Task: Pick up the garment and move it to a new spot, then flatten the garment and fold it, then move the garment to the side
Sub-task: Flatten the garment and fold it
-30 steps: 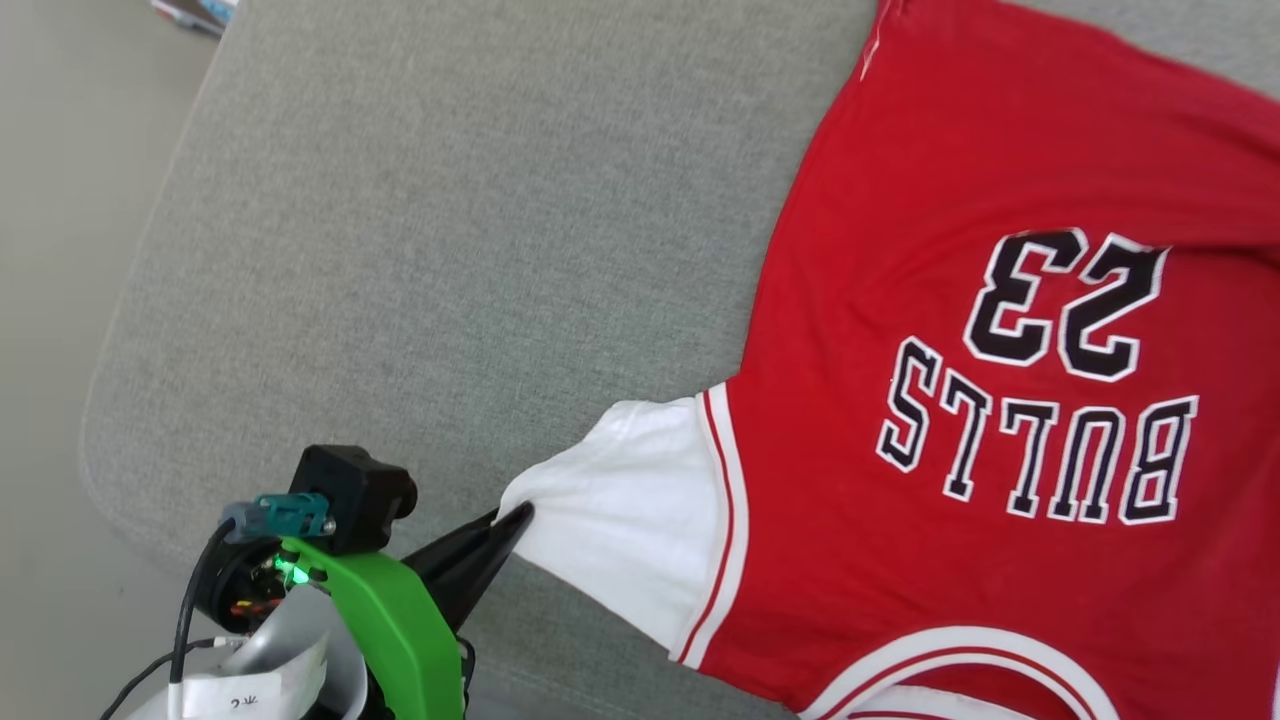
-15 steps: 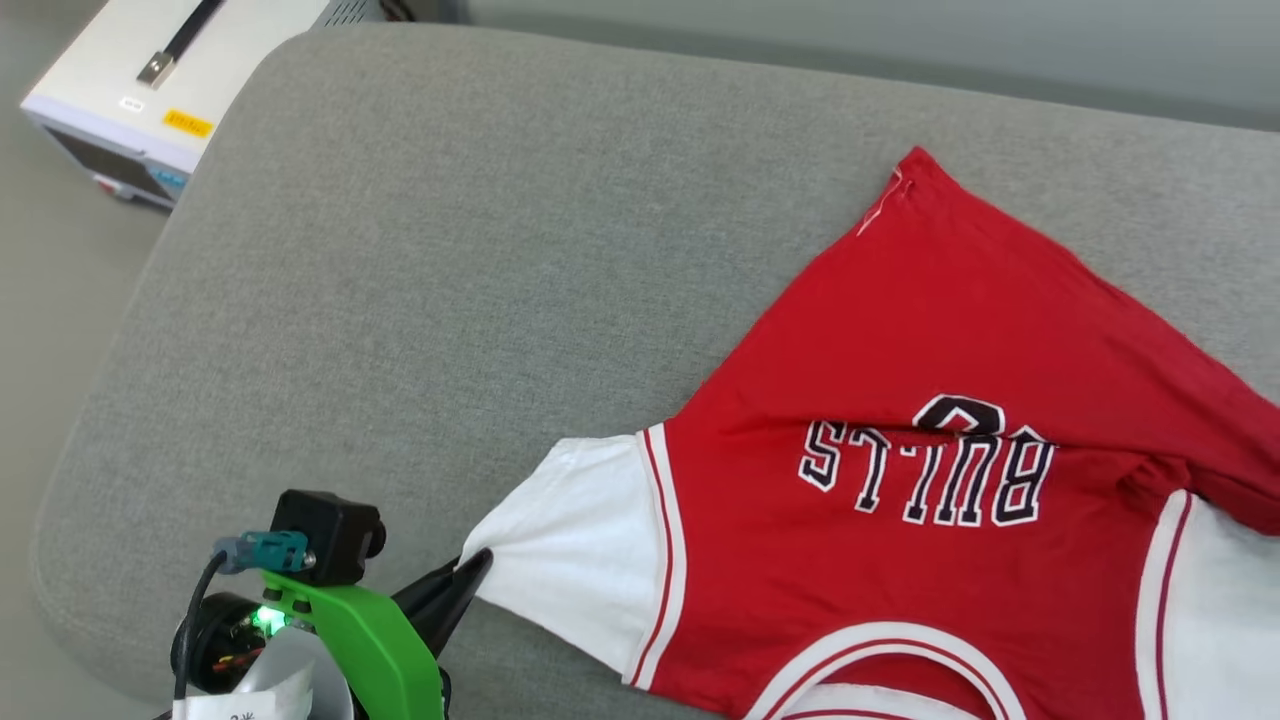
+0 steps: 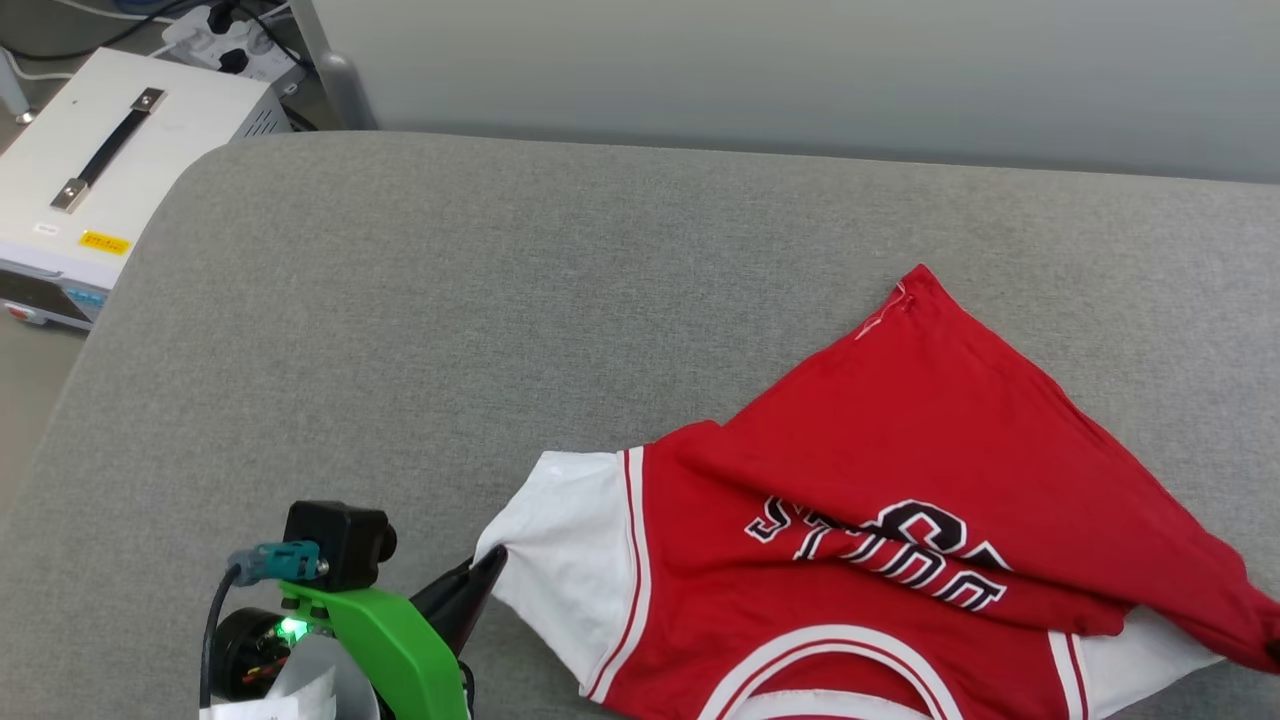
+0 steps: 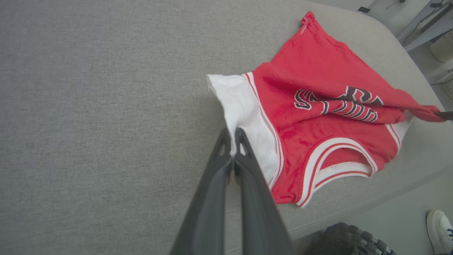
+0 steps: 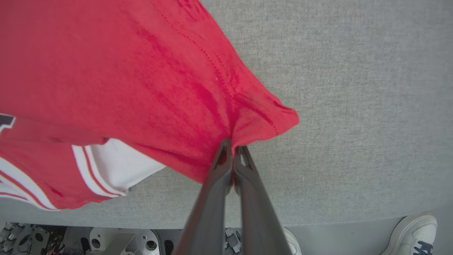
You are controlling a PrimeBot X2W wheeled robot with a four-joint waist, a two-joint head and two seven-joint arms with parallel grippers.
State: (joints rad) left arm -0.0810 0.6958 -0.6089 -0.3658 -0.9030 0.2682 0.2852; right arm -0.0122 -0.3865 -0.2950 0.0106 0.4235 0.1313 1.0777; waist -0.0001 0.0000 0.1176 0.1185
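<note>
Shirt [image 3: 900, 480] is on the grey cushion [image 3: 400, 350], strung between both grippers, partly flat and partly rucked.

Left gripper [image 4: 231, 136]: jaws closed on the cuff edge of the white sleeve [image 4: 244, 109], cloth pinched right at the tips. The shirt body runs ahead and to the right of those tips. The collar [image 4: 336, 142] is off to their right, by the cushion's front edge.

Right gripper [image 5: 231, 148]: jaws closed on a bunched red edge, with folds fanning out from the tips. That edge is the bottom hem, near its corner. The second sleeve [image 5: 116, 166] peeks out under the red flap, left of the fingers in the right wrist view. The lettering [image 3: 880, 555] is creased into a ridge between the two grips.

Handling, my read:
- Light, limp knit with no stiffness. It goes only where it's pulled and folds over itself wherever it's unsupported.
- Some stretch, so tension shows as wrinkles radiating from each pinch.
- The cushion weave looks grippy. Dragging will likely ruck the cloth, so lifting is cleaner.
- Not fragile, but a tip-only pinch on a thin edge can slip under a hard tug.

Where to hold: seamed edges (cuffs, shoulder seams, hem corners) are thicker and slip less. The left hold is good. The right hold is on the stitched bottom hem near its corner, but I'd still regrip at the second sleeve before flattening. Then grip symmetrically, pull apart and lay it down.

Shoe [image 5: 412, 230] behind the right gripper, off the cushion: a person is close by.
</note>
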